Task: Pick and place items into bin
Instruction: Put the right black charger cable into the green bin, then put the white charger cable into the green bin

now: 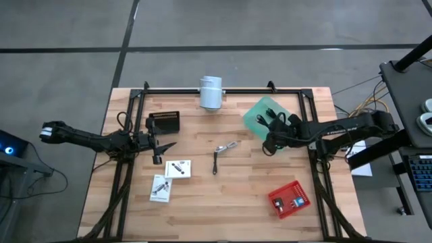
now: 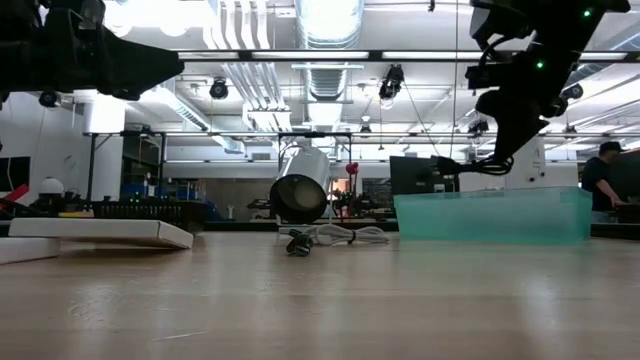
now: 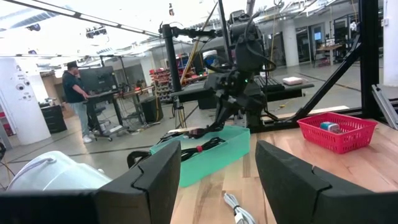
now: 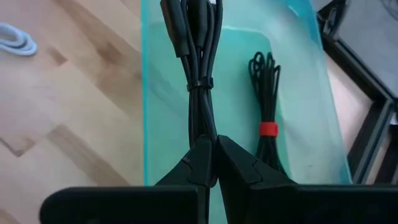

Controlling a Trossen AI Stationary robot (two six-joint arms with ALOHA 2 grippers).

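Right claw (image 4: 214, 163) is clamped on a bundle of black cord (image 4: 199, 68), its two fingers pinched together on the bundle's end, and it hangs over the green bin (image 4: 298, 93). From above, that claw (image 1: 270, 143) sits at the bin's (image 1: 255, 115) near edge, toward the back right of the bench (image 1: 223, 202). A second black cord with a red tie (image 4: 267, 129) already lies inside the bin.

Left claw (image 1: 162, 145) waits on the left side of the bench with its fingers (image 3: 292, 180) partly open and nothing between them. Just beside it lies a dark comb-like block (image 1: 164, 122).

Still out on the wood are two white packets with dark prints: one (image 1: 178, 168) just in front of the left claw, the other (image 1: 160, 187) a little nearer the bench's front edge. Near the middle lie a bundled light grey cable and a thin black cord (image 1: 214, 163), close together. A red basket (image 1: 289, 198) stands at the front right, well apart from the bin. A white cylinder (image 1: 210, 92) sits on the rear rail.
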